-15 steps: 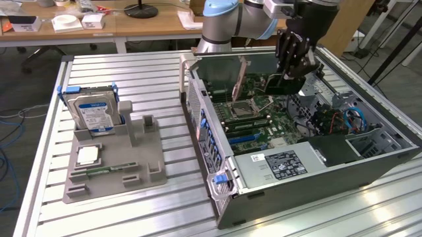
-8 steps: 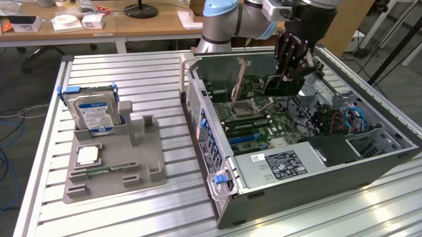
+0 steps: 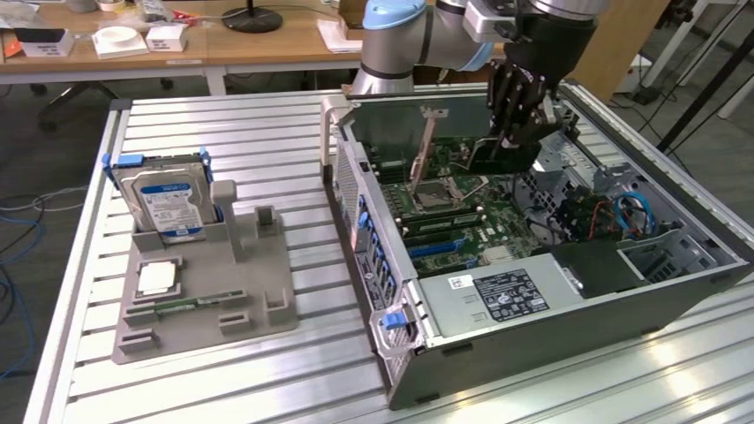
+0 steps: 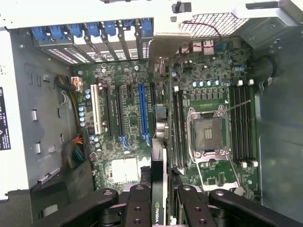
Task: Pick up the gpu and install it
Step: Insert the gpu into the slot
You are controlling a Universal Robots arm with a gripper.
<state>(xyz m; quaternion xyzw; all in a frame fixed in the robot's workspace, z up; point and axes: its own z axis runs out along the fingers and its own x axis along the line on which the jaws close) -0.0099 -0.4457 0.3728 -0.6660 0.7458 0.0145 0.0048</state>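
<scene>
My gripper (image 3: 516,132) hangs inside the open computer case (image 3: 389,336), over the motherboard (image 3: 454,212). It is shut on the gpu (image 3: 500,157), a thin black card gripped by its upper edge. In the wrist view the gpu (image 4: 159,161) is seen edge-on between the black fingers (image 4: 138,203), with its silver bracket (image 4: 165,47) toward the case's rear slots. The card hovers above the board, just to the CPU socket (image 4: 208,132) side of the long blue slot (image 4: 142,113). I cannot tell whether it touches the board.
A grey fixture (image 3: 200,291) on the slatted table holds a blue-labelled hard drive (image 3: 171,199), a processor chip (image 3: 157,278) and a green memory stick (image 3: 189,305). The power supply (image 3: 507,291) and drive cage (image 3: 659,256) crowd the case's near end. Cables (image 4: 75,146) lie beside the slots.
</scene>
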